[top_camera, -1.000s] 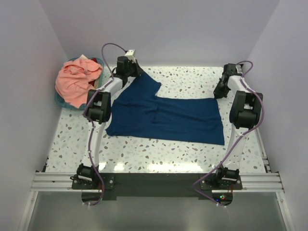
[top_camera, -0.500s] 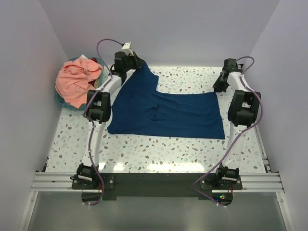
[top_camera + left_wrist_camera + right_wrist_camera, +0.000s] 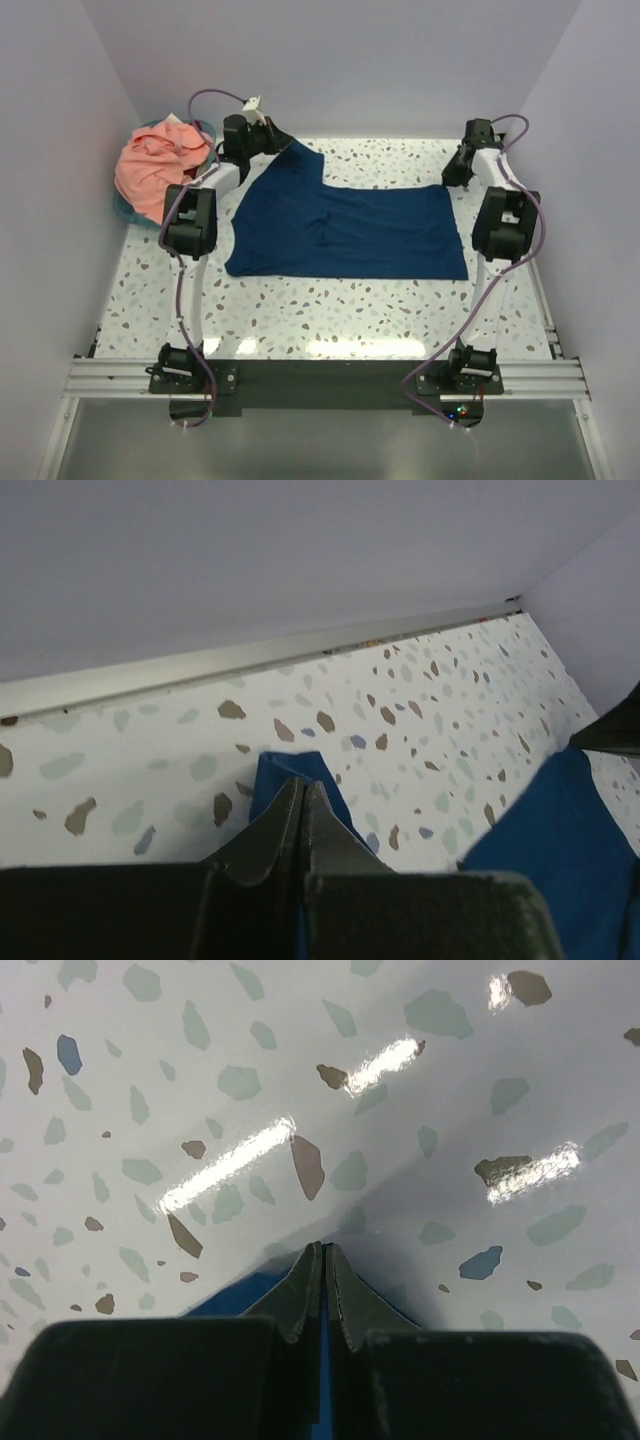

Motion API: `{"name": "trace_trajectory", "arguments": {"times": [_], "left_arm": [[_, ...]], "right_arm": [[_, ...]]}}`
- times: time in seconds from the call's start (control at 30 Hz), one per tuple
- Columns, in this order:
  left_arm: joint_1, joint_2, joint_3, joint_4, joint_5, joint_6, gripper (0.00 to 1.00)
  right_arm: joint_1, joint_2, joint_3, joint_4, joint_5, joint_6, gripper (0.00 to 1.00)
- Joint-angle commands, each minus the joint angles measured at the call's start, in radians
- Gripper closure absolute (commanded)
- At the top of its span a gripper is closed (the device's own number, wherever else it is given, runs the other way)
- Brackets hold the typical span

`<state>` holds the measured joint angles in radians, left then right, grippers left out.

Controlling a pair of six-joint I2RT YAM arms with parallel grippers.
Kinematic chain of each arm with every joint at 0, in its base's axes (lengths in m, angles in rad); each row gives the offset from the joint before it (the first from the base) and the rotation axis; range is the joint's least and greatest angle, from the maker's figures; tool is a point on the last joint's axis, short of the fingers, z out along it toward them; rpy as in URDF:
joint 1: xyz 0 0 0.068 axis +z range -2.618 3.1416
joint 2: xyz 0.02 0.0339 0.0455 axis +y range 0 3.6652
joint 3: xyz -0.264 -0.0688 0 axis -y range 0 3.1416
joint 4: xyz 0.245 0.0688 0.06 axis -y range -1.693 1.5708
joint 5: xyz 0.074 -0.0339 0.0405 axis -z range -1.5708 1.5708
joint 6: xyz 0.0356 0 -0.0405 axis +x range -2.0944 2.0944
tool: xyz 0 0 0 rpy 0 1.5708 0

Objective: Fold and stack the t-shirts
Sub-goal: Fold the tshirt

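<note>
While both arms reach to the far side of the bench (image 3: 350, 320), the navy t-shirt (image 3: 350, 230) lies spread across its middle, no print showing, and each far corner is pinched. The left pincer (image 3: 303, 785) is closed down narrow on a small tab of blue cloth at the far-left corner, raised a little off the surface. The right pincer (image 3: 322, 1250) is likewise clamped on a sliver of blue at the far-right corner, low against the speckled top. The salmon-pink t-shirt (image 3: 155, 170) sits heaped in the teal basket (image 3: 122, 207) at the far left, apart from the work. The likely trouble is the thin bite. So little fabric shows between either pair of fingers that further outward tension could pull a corner free and let that side fall slack. Uneven pull could also skew the shirt, since the left corner is lifted and the right one is not. A soft crease near the shirt's centre may get folded in if it is not drawn out first. Compared with a second ago, the left pincer has risen and turned a little and the right has moved toward the back edge. The far hem now runs straighter and the body lies flatter, its near-right corner drawn farther from the arm bases.
</note>
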<state>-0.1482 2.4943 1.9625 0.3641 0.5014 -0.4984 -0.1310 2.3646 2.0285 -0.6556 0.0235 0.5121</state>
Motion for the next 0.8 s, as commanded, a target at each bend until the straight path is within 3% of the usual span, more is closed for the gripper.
{"name": "trace_trajectory", "arguments": {"times": [0.0,0.27,0.77], "left_arm": [[0.004,-0.207,-0.179,0.073,0.138,0.003,1.00],[0.004,-0.509,-0.502,-0.106,0.149,0.141,1.00],[0.001,-0.764,-0.726,-0.402,0.020,0.345,1.00]], "right_arm": [[0.005,-0.119,-0.068,0.047,-0.040,-0.015,1.00],[0.005,-0.229,-0.206,0.031,-0.045,-0.060,1.00],[0.002,-0.352,-0.379,-0.009,0.030,-0.084,1.00]]}}
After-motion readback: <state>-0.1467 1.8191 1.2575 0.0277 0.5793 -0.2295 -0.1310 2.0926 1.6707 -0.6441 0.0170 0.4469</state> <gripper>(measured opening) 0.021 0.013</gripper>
